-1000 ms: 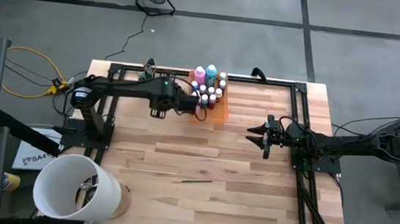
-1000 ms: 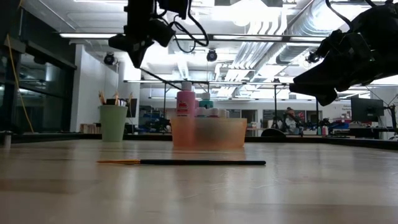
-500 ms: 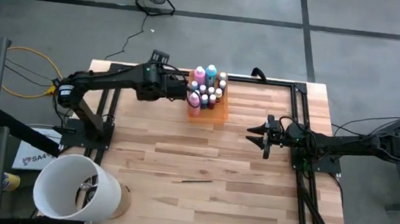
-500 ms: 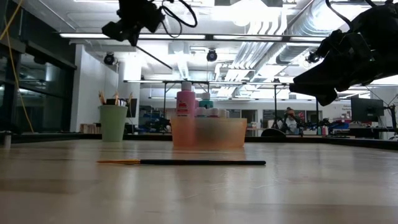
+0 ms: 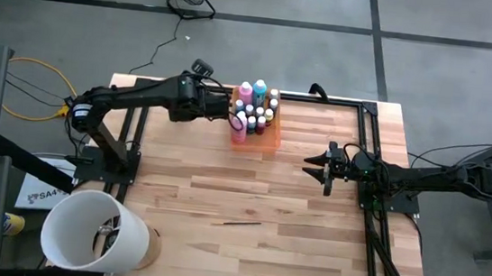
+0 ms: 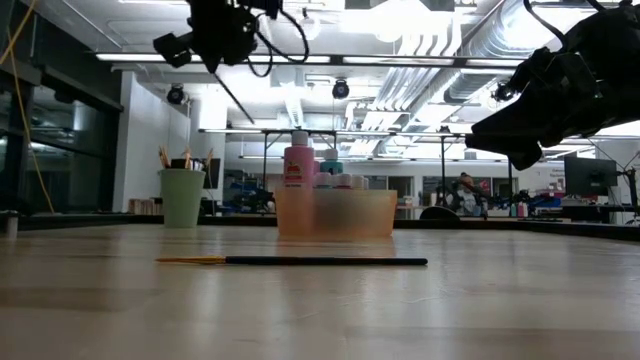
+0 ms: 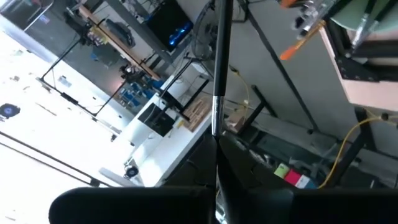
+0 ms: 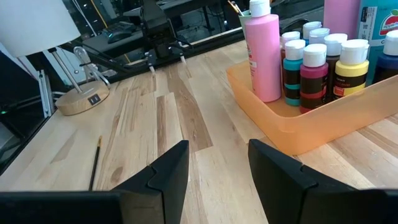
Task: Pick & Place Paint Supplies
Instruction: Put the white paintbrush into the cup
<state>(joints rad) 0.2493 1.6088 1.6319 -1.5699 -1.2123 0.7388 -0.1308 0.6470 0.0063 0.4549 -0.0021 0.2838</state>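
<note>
Left end effector (image 5: pixel 200 68): raised above the far left part of the bench (image 5: pixel 250 193), near its back edge, just to the left of the orange tray (image 5: pixel 268 141). Fingers closed tight on a thin dark-handled brush (image 7: pixel 217 74); in the low view the brush (image 6: pixel 228 95) hangs slanting down from the grip, clear of the bench.

Right end effector (image 5: pixel 318 168): hovers over the right side of the bench, well apart from the tray, pointing toward the middle. Fingers (image 8: pixel 169 171) stand part-way open with nothing between them.

Tray: translucent orange, at the far middle of the bench. Holds a tall pink bottle (image 8: pixel 263 53) at its near-left corner, a second pink bottle (image 5: pixel 246 90) and a teal bottle (image 5: pixel 260 89) at the back, and a cluster of small pale-capped bottles (image 8: pixel 314 65) between them, all upright.

Loose brush (image 5: pixel 238 222): lies flat on the bare bench toward the near side, well apart from the tray and both arms; dark handle, orange tip (image 6: pixel 190 260) toward the left in the low view.

Mint-green cup (image 6: pixel 182 196): stands at the far left of the bench, several brush handles sticking up out of it.

Other: white lampshade (image 5: pixel 92 230) at the near left corner of the bench.
</note>
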